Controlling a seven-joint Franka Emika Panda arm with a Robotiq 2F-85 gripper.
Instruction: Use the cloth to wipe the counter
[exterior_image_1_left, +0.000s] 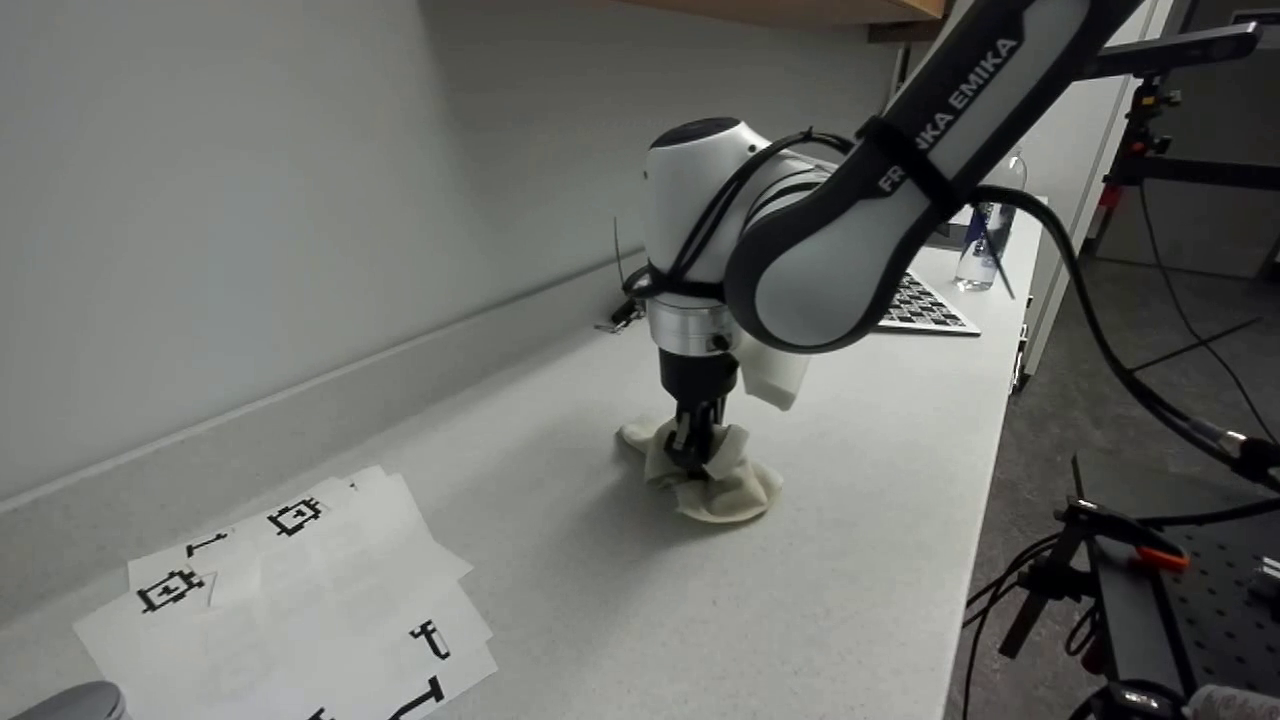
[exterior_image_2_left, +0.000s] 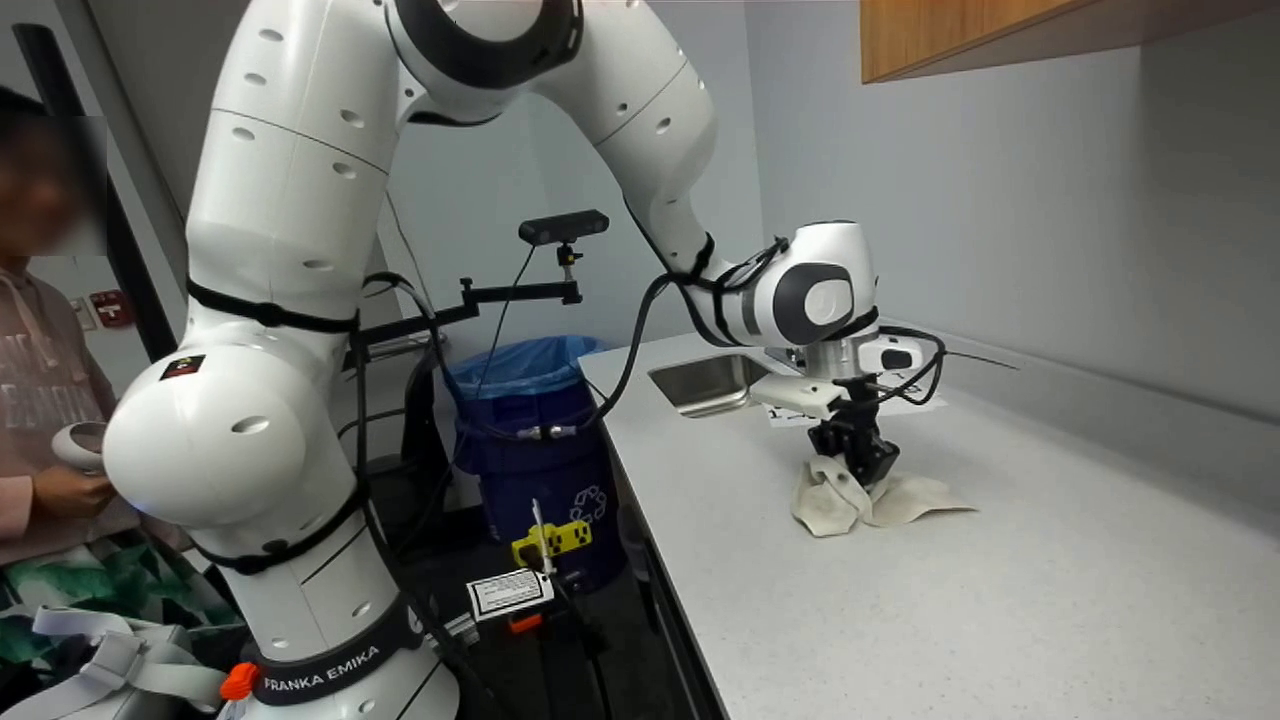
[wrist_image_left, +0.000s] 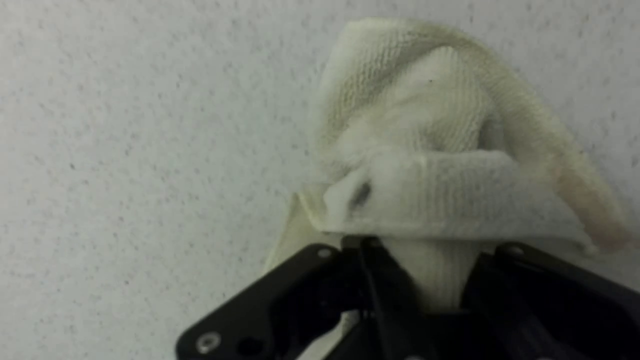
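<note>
The cloth (exterior_image_1_left: 740, 490) is cream-coloured and crumpled, and lies on the light speckled counter (exterior_image_1_left: 850, 580). It also shows in an exterior view (exterior_image_2_left: 915, 497) and in the wrist view (wrist_image_left: 430, 115), where its folds carry a dark spot and a pinkish stain. My gripper (exterior_image_1_left: 692, 455) points straight down into the cloth; it also shows in an exterior view (exterior_image_2_left: 868, 462). In the wrist view its black fingers (wrist_image_left: 431, 254) stand partly apart with bunched cloth filling the gap, so it is shut on the cloth. The fingertips are partly hidden by the folds.
Paper sheets (exterior_image_1_left: 310, 600) with black printed marks lie on the counter beside the wall. A checkered board (exterior_image_1_left: 925, 305) and a water bottle (exterior_image_1_left: 985, 240) stand behind the arm. A metal sink (exterior_image_2_left: 705, 385) is set into the counter. A wooden cabinet (exterior_image_2_left: 960, 35) hangs above.
</note>
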